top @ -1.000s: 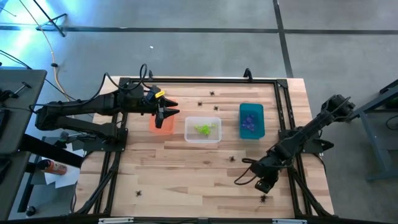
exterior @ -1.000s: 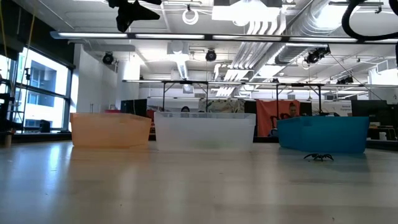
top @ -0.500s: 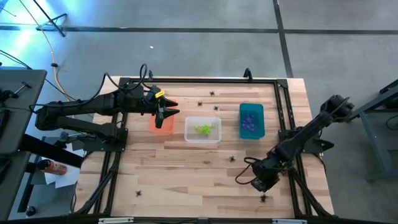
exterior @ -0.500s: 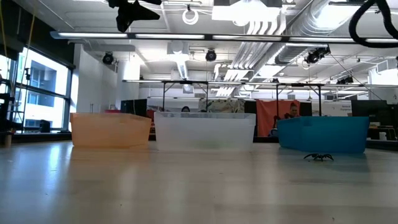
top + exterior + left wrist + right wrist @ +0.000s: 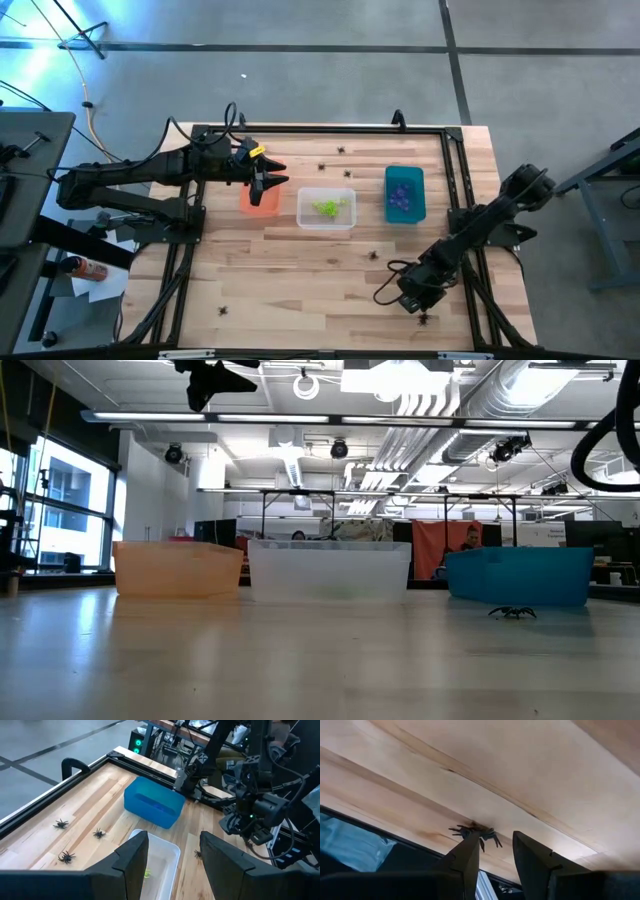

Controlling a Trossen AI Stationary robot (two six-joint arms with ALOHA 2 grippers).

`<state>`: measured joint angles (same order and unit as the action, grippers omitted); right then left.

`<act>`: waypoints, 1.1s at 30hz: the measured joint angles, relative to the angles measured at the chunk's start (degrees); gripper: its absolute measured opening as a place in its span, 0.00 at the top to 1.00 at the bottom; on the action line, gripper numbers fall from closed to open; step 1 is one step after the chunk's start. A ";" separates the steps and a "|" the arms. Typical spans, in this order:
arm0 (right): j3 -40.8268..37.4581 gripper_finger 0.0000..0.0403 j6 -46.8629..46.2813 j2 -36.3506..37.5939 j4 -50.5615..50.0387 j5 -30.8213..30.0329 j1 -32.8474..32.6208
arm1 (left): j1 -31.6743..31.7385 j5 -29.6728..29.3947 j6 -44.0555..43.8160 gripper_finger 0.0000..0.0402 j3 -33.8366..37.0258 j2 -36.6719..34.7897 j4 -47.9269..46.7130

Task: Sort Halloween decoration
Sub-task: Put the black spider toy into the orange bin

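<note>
Even bright overhead light; ceiling fixtures [image 5: 400,380] glare in low view. Blue glare at high view's corner. Counter [image 5: 300,660] foreground soft.

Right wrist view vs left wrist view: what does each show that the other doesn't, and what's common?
Only the right wrist view: a black spider near the table's edge, just ahead of the right tool, whose fingers stand apart with nothing between them.

Only the left wrist view: the teal bin, the clear bin, four black spiders on the wood, and the open left tool above the clear bin.

Both: the wooden table.
</note>
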<state>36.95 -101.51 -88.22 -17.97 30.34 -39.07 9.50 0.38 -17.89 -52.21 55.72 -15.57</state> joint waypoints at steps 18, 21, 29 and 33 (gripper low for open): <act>0.00 0.72 -3.13 -1.80 2.50 0.07 -1.42 | 0.00 -0.02 0.00 0.58 0.00 0.00 -0.02; 0.00 0.72 -3.95 -1.86 2.59 -0.29 -1.49 | 0.00 -0.02 0.02 0.58 0.00 0.00 -0.02; 0.00 0.79 -5.03 -1.86 2.05 -2.03 -1.60 | 0.00 -0.02 0.59 0.58 0.00 0.00 -0.03; 0.01 0.85 -6.27 -1.86 3.23 -3.20 -1.60 | 0.00 -0.02 0.59 0.58 0.00 0.00 -0.04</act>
<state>36.96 -107.78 -90.08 -14.75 27.15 -40.66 9.50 0.36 -17.30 -52.21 55.72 -15.62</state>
